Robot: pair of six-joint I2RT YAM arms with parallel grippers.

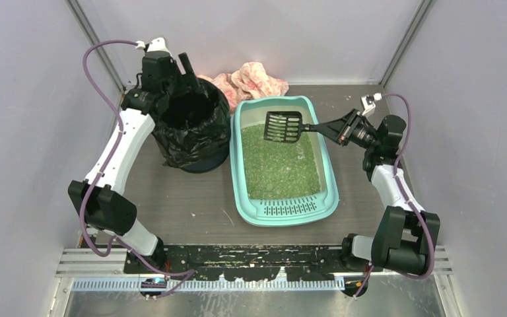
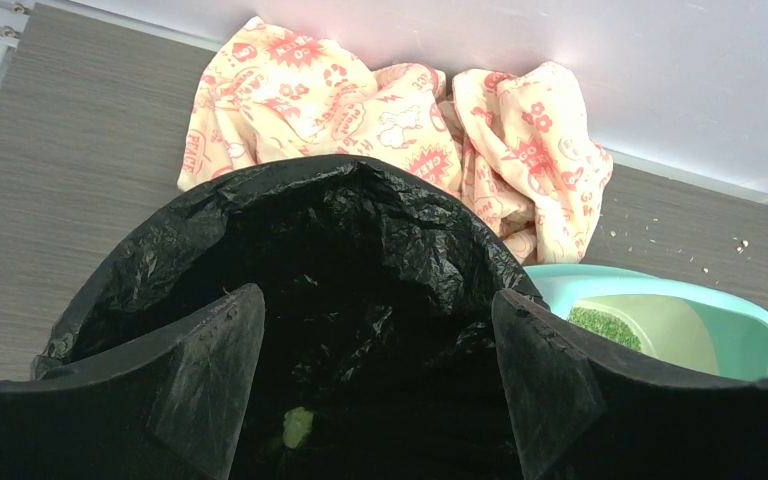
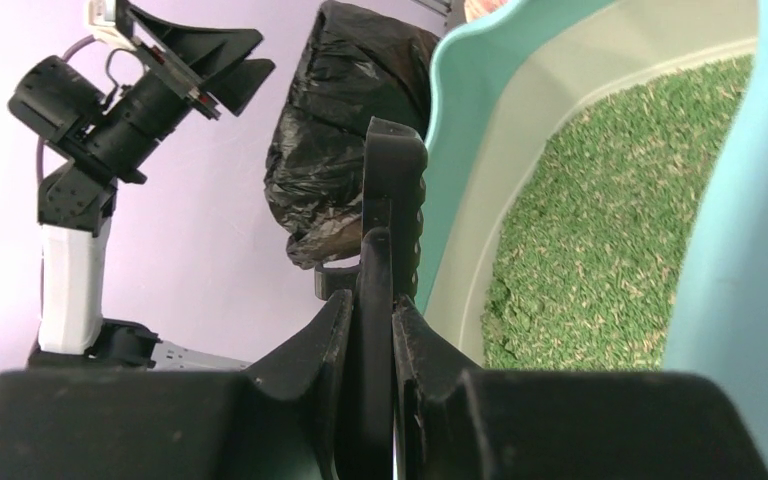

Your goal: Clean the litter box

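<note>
**Scoop held over the litter box, left arm at the bin**

The litter box (image 1: 331, 173) sits on the table (image 1: 185, 198) right of centre, its long side running away from the arms and its slotted lip (image 1: 289, 210) at the near end. Green litter (image 1: 278, 165) covers its floor, with a paler bare strip at the far end.

A black slotted scoop (image 1: 283, 127) hangs over the far part of the litter, its handle pointing right. The right gripper (image 1: 335, 127) is closed tight on that handle. In the right wrist view the scoop shows edge-on, pinched between the two fingers, with the box's rim just beyond it.

Just left of the box, near it though contact cannot be judged, stands a round bin (image 1: 201, 158) lined with a crumpled black bag (image 1: 185, 142). The left gripper (image 2: 380, 400) is poised at the far side of the bin's mouth with its fingers (image 2: 210, 380) spread wide and nothing between them. A small pale green piece (image 2: 298, 427) lies deep in the bag.

Behind the bin and the box, against the back wall, lies a crumpled cloth (image 1: 259, 80) printed in cream and red.
</note>
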